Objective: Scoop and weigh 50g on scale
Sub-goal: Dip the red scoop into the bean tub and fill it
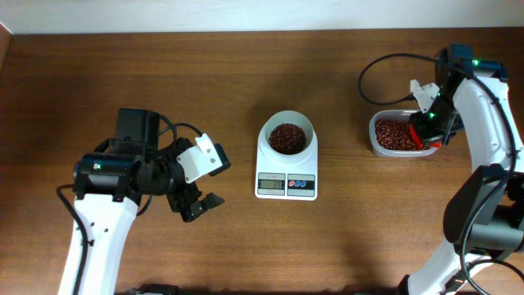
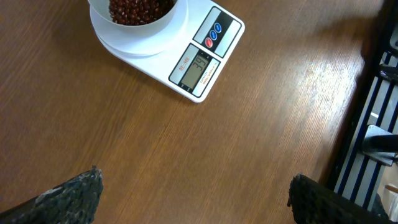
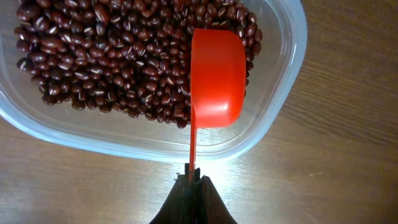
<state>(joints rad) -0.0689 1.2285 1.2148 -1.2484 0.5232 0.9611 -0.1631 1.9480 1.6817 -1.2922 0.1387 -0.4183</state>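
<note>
The white scale (image 1: 286,169) stands mid-table with a round white bowl (image 1: 286,136) of red beans on it; its display (image 2: 194,67) shows in the left wrist view. At the right, a clear tub (image 1: 395,133) holds red beans (image 3: 106,56). My right gripper (image 3: 193,176) is shut on the thin handle of a red scoop (image 3: 217,78), whose cup lies turned on its side among the beans inside the tub. My left gripper (image 2: 194,190) hovers open over bare table, left of the scale, nothing between its fingers.
The table's front edge and a dark frame (image 2: 373,118) lie to the right in the left wrist view. A black cable (image 1: 385,70) loops behind the tub. The tub's rim (image 3: 155,146) sits just ahead of my right fingertips.
</note>
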